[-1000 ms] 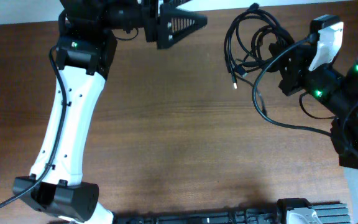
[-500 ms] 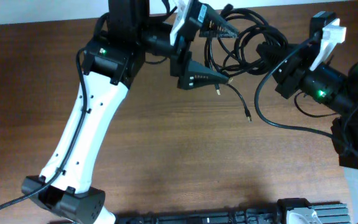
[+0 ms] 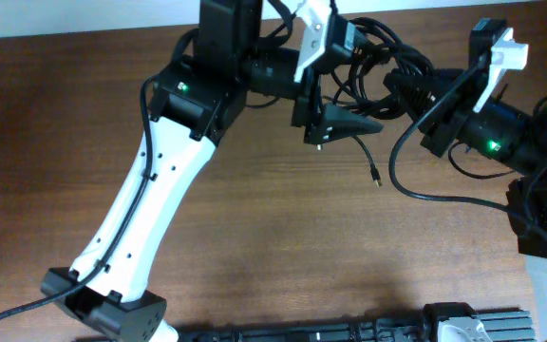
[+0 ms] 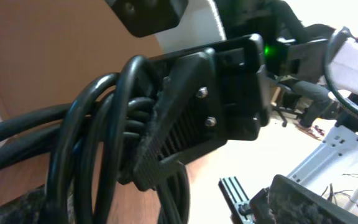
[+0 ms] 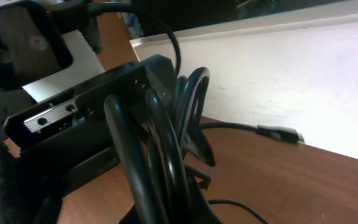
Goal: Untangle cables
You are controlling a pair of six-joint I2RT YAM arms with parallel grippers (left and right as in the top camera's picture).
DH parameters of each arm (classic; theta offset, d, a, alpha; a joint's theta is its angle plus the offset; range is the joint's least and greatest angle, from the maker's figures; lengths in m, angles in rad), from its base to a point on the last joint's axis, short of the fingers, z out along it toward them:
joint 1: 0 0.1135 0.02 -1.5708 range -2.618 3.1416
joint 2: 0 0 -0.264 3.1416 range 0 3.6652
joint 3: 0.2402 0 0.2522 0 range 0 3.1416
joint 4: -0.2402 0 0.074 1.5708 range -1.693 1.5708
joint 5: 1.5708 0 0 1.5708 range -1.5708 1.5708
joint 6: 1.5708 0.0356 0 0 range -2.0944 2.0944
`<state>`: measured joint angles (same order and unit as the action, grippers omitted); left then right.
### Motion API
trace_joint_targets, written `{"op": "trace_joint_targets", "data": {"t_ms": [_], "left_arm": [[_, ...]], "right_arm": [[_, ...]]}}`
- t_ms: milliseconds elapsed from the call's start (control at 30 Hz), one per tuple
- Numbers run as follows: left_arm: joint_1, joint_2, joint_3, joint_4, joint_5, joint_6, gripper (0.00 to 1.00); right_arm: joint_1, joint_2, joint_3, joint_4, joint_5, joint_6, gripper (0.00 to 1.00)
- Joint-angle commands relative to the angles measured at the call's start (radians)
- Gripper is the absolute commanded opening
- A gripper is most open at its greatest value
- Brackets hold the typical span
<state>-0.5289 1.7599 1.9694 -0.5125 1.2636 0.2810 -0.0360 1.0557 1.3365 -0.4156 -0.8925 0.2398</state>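
Observation:
The cables (image 3: 376,59) are a tangle of thin black cords lifted at the table's far right. My right gripper (image 3: 411,92) is shut on the bundle from the right. In the right wrist view the loops (image 5: 160,143) rise from between its fingers (image 5: 173,214). My left gripper (image 3: 367,84) is open wide, with one finger on either side of the bundle's left part. In the left wrist view the cords (image 4: 98,143) hang by its left finger, and the right gripper's finger (image 4: 197,118) is close in front. One loose end with a plug (image 3: 376,177) hangs above the table.
The brown wooden table (image 3: 273,228) stretches in front of the arms. The right arm's thicker wire (image 3: 425,188) loops over the table at the right. A black rail (image 3: 349,332) runs along the front edge. A white wall (image 5: 303,74) lies behind the far edge.
My left arm has swung right and brought its open fingers around the bundle. The right gripper has kept hold of it. The loose plug end still hangs near the bundle.

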Motion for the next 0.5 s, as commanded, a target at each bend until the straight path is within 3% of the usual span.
{"op": "trace_joint_targets", "data": {"t_ms": [0,33,233,300,333,433,467], "left_arm": [[-0.005,-0.008,0.008,0.002,-0.053,0.012,0.16],[-0.005,-0.008,0.008,0.002,-0.053,0.01,0.0],[0.031,-0.008,0.008,0.002,-0.063,-0.022,0.0],[0.047,-0.008,0.008,0.003,-0.171,-0.095,0.0],[0.058,-0.008,0.008,0.003,-0.27,-0.159,0.0],[0.063,-0.008,0.008,0.004,-0.296,-0.183,0.0],[0.063,-0.008,0.008,0.003,-0.327,-0.184,0.0]], "right_arm": [[-0.004,-0.011,0.006,0.013,-0.038,0.001,0.04],[-0.005,-0.01,0.006,0.013,-0.027,0.001,0.04],[-0.005,-0.009,0.006,-0.035,0.101,0.0,0.04],[-0.005,-0.009,0.006,-0.057,0.1,-0.043,0.06],[-0.005,-0.009,0.005,-0.085,0.1,-0.049,0.18],[-0.005,-0.009,0.005,-0.138,0.065,-0.146,0.45],[-0.005,-0.009,0.005,-0.171,0.058,-0.188,0.6]]}}
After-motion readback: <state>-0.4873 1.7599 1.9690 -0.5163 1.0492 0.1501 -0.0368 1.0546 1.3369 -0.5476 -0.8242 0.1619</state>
